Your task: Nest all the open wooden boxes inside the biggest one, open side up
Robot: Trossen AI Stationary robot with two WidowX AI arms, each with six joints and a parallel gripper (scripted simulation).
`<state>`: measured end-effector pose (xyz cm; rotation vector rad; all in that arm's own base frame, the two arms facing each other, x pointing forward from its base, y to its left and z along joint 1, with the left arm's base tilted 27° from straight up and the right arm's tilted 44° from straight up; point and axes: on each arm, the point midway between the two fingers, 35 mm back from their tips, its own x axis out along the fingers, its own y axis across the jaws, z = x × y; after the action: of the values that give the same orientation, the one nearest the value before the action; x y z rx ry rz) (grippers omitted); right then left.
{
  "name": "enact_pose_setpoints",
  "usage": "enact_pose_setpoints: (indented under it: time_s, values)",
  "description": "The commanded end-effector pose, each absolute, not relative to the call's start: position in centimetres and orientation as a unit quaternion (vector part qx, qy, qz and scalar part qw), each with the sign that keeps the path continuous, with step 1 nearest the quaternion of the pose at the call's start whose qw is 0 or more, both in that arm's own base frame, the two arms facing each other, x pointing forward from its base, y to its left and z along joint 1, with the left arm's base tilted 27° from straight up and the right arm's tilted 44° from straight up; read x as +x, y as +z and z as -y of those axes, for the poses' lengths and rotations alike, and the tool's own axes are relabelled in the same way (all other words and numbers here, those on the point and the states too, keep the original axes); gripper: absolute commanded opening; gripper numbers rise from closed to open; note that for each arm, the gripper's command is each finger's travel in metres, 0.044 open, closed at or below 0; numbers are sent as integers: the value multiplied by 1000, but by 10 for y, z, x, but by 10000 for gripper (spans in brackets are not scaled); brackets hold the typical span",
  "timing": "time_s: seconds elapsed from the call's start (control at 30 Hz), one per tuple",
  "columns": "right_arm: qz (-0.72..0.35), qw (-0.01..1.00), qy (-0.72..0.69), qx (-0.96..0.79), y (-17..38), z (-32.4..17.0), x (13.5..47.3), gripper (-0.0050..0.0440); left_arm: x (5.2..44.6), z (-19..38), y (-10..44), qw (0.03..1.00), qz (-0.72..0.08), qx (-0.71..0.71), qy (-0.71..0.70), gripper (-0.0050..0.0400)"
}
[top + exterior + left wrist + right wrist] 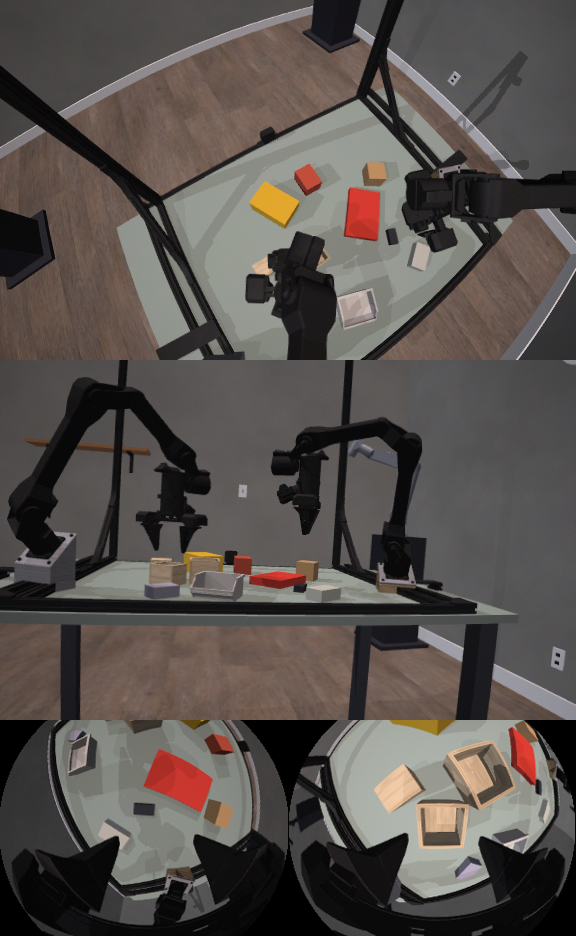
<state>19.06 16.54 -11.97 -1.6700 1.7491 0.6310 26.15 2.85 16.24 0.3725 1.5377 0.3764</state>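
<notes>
The biggest wooden box (pixel 458 777) (pixel 205 564) (pixel 325 258) stands open side up. A middle-sized wooden box (pixel 442 818) (pixel 167 575) stands beside it, open side up. A smaller wooden piece (pixel 398 788) (pixel 262 265) (pixel 161 560) lies apart, a plain face up; no opening shows, so it may be an upside-down box. My right gripper (pixel 445 839) (pixel 170 550) is open and empty, high above the wooden boxes. Its arm hides most of them in the top view. My left gripper (pixel 158 840) (pixel 306 533) is open and empty, high over the white block's end of the table.
A grey tray (pixel 200 595) and lavender block (pixel 161 590) are near the front edge. A yellow block (pixel 274 204), red cube (pixel 307 179), flat red block (pixel 363 214), tan cube (pixel 374 173), black block (pixel 392 236) and white block (pixel 419 256) also lie on the table.
</notes>
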Motion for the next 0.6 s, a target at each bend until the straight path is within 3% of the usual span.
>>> enact_pose_setpoints:
  time_s: [0.0,0.57]
  values:
    - [-664,316,239,-634,-121,-165,191,400,261,-28,162,687,-687,167,168,400]
    - [-662,309,247,-637,-139,-147,191,400,261,-28,162,687,-687,167,168,400]
